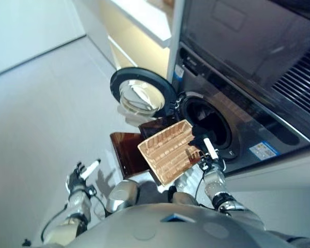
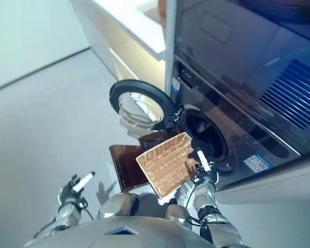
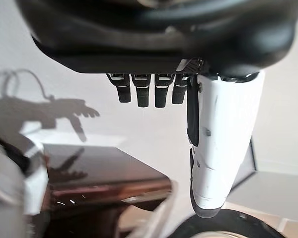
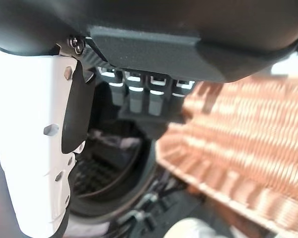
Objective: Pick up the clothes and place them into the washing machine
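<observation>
The washing machine's round drum mouth stands open, with its glass door swung out to the left. My right hand is at the lower edge of the drum mouth with straight fingers and nothing in it; its white thumb points at the drum. Inside the drum lies a dim dark heap with a pale patch, too unclear to name. The wicker basket beside that hand shows only its woven inside and rim. My left hand hangs open and idle over the floor at the lower left.
The basket rests tilted on a low brown glossy stool in front of the machine. The machine's dark front fills the right side. White cabinets stand behind the door. Pale floor spreads to the left.
</observation>
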